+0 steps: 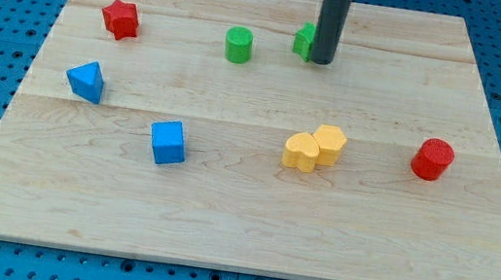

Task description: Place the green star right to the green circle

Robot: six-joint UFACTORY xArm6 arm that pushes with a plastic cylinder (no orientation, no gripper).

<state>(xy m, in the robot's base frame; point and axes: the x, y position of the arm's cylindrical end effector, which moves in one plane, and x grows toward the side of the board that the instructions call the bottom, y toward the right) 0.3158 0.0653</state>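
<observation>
The green star (305, 41) lies near the view's top, partly hidden behind my rod. My tip (321, 61) touches the star's right side. The green circle (238, 45) stands to the star's left, with a gap between them. The rod rises from the tip out of the view's top.
A red star (120, 19) lies at the top left. A blue triangular block (87, 81) and a blue cube (169, 141) lie at the left. Two yellow blocks (314, 148) touch each other right of centre. A red cylinder (432, 159) stands at the right. The wooden board (240, 217) lies on a blue pegboard.
</observation>
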